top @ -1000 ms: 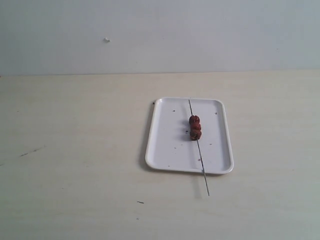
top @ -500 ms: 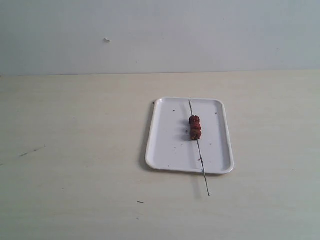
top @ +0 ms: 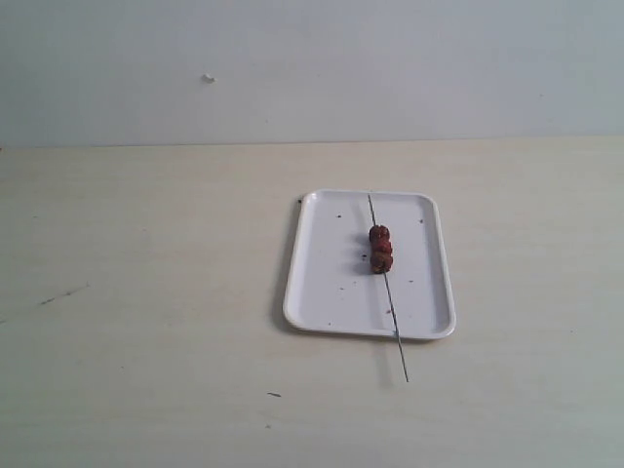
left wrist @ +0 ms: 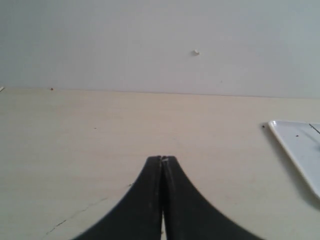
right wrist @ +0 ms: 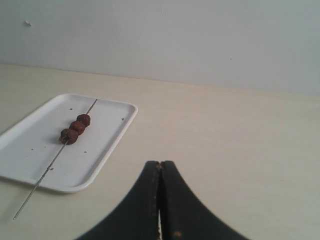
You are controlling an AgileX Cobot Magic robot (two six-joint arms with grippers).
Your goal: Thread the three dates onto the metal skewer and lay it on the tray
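The white tray (top: 331,278) lies on the table right of centre. Across it rests the metal skewer (top: 391,304), its near tip sticking out over the tray's front rim onto the table. The three dates (top: 380,248) sit pressed together on the skewer, over the tray's right half. In the right wrist view the tray (right wrist: 100,150), skewer (right wrist: 42,177) and dates (right wrist: 75,128) lie well away from my right gripper (right wrist: 160,163), which is shut and empty. My left gripper (left wrist: 162,158) is shut on nothing, with only a corner of the tray (left wrist: 295,145) in its view. Neither arm shows in the exterior view.
The pale wooden table (top: 146,292) carries a few small dark marks at left and in front. A plain light wall (top: 312,68) rises behind the table's far edge.
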